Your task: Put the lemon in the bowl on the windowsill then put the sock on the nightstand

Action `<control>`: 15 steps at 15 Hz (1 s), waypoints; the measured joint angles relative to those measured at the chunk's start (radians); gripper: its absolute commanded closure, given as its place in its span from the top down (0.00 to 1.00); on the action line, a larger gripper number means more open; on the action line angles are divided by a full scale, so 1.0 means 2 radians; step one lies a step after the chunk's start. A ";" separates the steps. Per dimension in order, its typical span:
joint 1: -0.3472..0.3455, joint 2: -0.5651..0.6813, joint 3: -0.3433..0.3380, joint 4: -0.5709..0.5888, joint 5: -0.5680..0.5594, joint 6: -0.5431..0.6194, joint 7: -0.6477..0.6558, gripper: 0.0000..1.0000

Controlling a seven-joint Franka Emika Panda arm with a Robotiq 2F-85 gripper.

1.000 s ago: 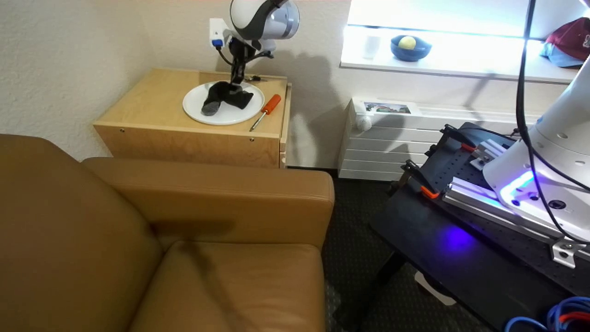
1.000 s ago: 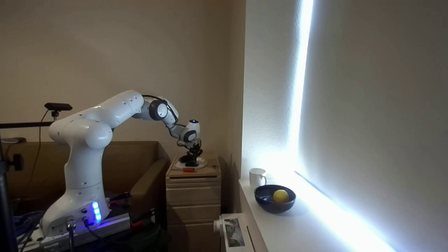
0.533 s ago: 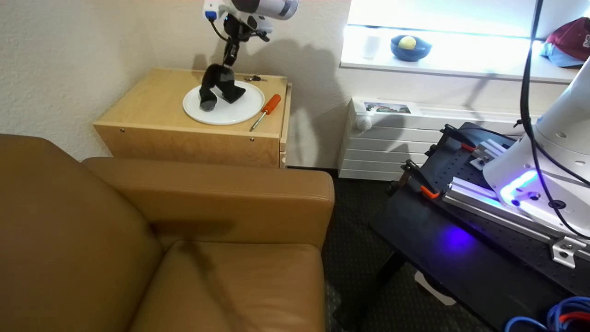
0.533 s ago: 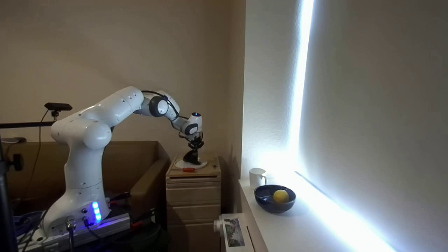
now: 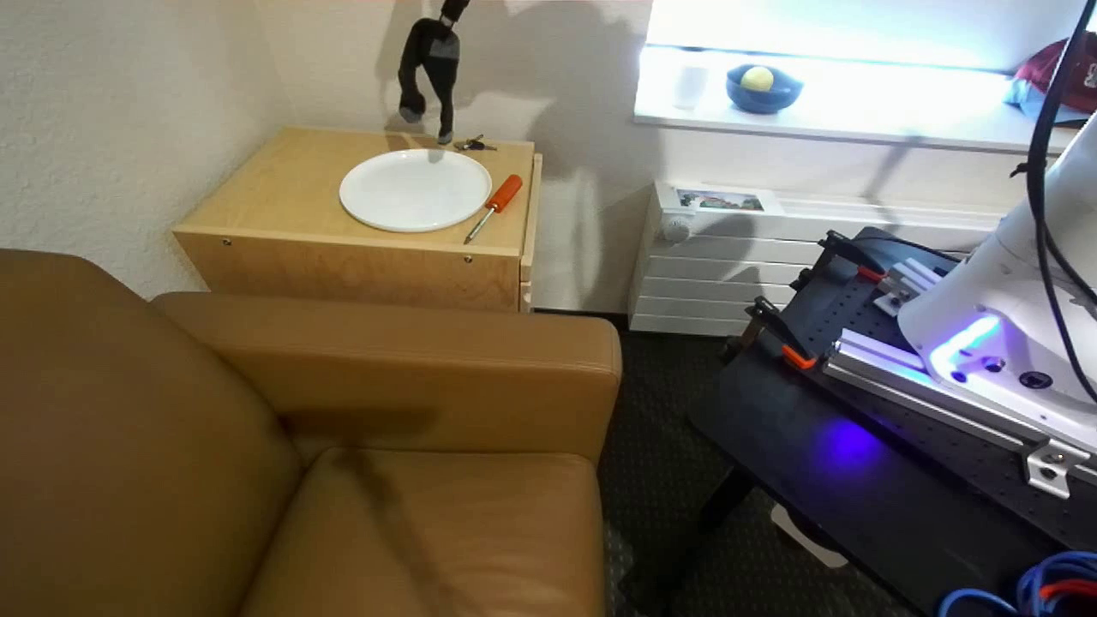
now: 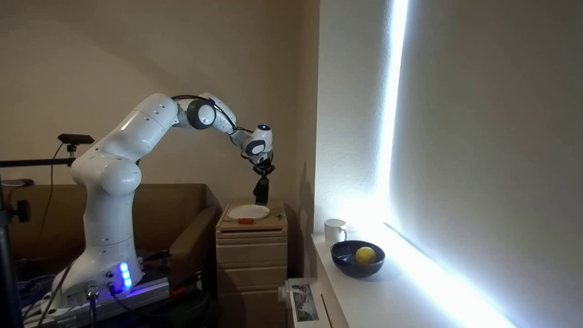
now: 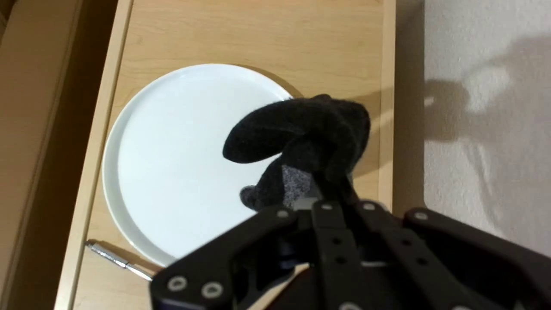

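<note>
My gripper (image 7: 333, 185) is shut on the black and grey sock (image 7: 318, 129). In an exterior view the sock (image 5: 443, 64) hangs in two folds above the back of the wooden nightstand (image 5: 283, 184). Only the fingertips of the gripper (image 5: 454, 10) show there. The sock (image 6: 261, 191) also hangs from the gripper (image 6: 263, 169) in an exterior view, behind the plate. The yellow lemon (image 6: 365, 255) sits inside the dark blue bowl (image 6: 350, 269) on the windowsill (image 6: 387, 300). Lemon (image 5: 757, 80) and bowl (image 5: 763, 103) show in both exterior views.
A white plate (image 5: 416, 193) lies on the nightstand. An orange-handled screwdriver (image 5: 504, 194) lies beside it, with keys (image 5: 474, 145) behind. A white mug (image 6: 335, 231) stands by the bowl. A sofa (image 5: 386, 343) stands in front of the nightstand, and walls rise close behind it.
My gripper has risen and moved back toward the wall, lifting the sock off the plate. The sock now hangs in the air and the plate is bare. Lemon and bowl have not moved.
</note>
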State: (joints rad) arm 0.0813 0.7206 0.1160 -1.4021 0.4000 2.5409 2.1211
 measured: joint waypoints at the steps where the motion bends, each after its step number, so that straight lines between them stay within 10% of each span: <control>1: -0.009 -0.018 -0.001 -0.019 0.006 -0.009 0.000 0.01; 15: -0.036 -0.087 -0.044 -0.188 0.032 -0.027 0.013 0.01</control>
State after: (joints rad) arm 0.0095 0.5472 0.0286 -1.7782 0.4632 2.4868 2.1467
